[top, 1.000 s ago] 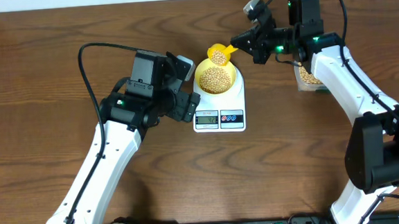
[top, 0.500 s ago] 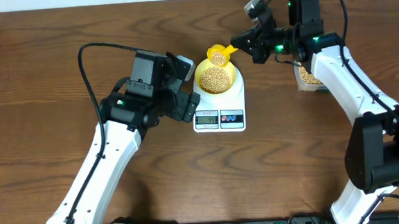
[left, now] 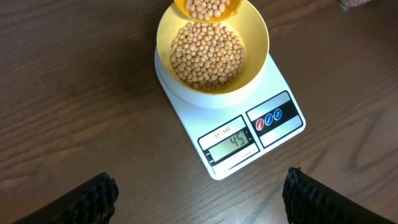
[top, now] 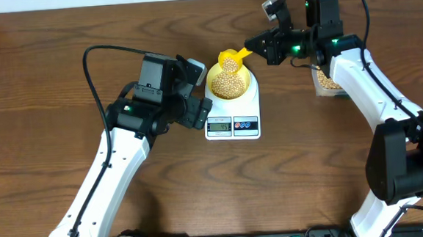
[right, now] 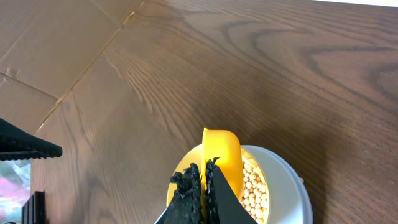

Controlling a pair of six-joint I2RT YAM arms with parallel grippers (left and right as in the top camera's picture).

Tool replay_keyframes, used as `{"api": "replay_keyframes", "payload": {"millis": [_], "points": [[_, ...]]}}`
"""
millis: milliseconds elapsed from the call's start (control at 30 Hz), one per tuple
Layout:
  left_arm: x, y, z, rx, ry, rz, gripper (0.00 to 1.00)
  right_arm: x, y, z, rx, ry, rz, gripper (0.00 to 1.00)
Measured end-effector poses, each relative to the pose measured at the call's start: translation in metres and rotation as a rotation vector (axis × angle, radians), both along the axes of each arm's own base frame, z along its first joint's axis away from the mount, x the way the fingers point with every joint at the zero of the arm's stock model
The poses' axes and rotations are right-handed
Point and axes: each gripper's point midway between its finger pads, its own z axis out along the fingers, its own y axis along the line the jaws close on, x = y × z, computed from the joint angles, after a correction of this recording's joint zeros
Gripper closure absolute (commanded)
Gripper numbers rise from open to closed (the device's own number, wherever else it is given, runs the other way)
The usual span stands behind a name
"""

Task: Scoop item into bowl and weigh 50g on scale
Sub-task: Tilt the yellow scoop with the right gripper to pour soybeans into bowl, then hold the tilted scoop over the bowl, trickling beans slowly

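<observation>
The tan beans [left: 207, 56] are seen heaped in the pale-yellow bowl [left: 258, 53], filling most of its bottom. The bowl is set on the round platform of the white scale [left: 193, 119], and "45" is read on the grey display [left: 233, 144], beside the three coloured buttons.

More beans are carried in a yellow scoop [left: 208, 7], which is held just above the bowl's far rim. The scoop's handle is clamped between the fingers [right: 186, 193] of the right gripper [right: 199, 180]; in the right wrist view the two dark pads are pressed against the handle with almost no gap between them.

The left gripper [left: 199, 202] is held beside the scale, on its left in the overhead view. Its fingers [left: 93, 199] are spread wide apart at the two lower corners of the left wrist view. Nothing is held between them and neither the scale nor the bowl is touched.

A clear tub [top: 326, 83] with more beans in it is seen well to the right of the scale, partly hidden by the right arm. Everything rests on a brown wooden table [top: 47, 70].
</observation>
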Motion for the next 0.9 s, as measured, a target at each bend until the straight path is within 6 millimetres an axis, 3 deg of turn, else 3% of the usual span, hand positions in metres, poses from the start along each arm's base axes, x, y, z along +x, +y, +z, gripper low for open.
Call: {"api": "replay_keyframes", "payload": {"millis": [900], "points": [[0.0001,0.0000,0.0001,0.000,0.000,0.000,0.13,-0.0062,-0.0010,-0.0065,-0.019,0.020,0.016,0.99]]}}
